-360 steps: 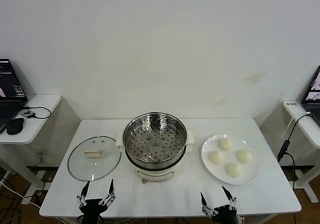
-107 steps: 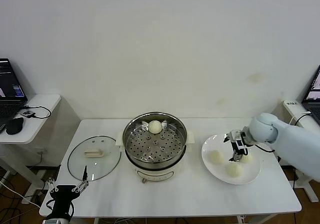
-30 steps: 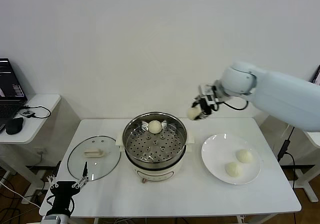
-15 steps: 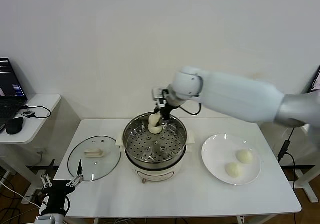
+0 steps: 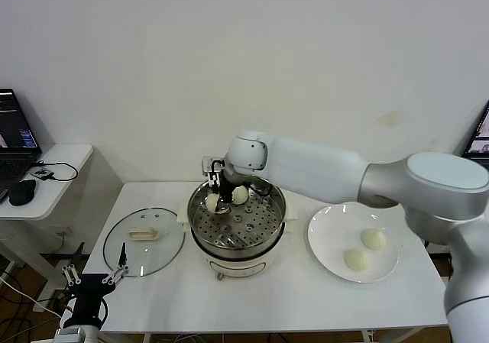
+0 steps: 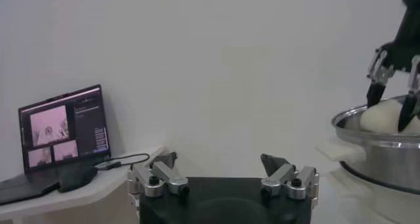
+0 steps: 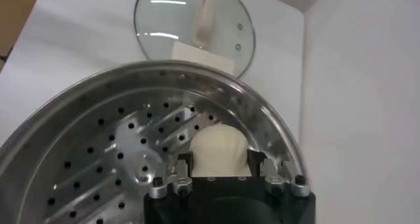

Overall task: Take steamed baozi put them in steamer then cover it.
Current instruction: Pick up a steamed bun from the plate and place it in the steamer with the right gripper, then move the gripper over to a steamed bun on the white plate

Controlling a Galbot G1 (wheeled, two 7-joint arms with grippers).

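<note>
While the right arm is reaching across from the plate side, the right hand [image 5: 218,203] is hanging inside the steamer [image 5: 238,219], its fingers pinched tight on a steamed baozi [image 5: 212,203] at the rear left of the perforated tray. A second baozi [image 5: 240,195] is sitting just beside it on the tray, toward the back. Two more baozi [image 5: 374,239] are lying on the white plate [image 5: 328,245] to the right of the steamer, near each other. The glass lid [image 5: 144,241] is resting flat on the table [image 5: 260,297] to the steamer's left. The left hand [image 5: 95,283] is waiting low at the table's front left corner, fingers spread wide and holding nothing.
</note>
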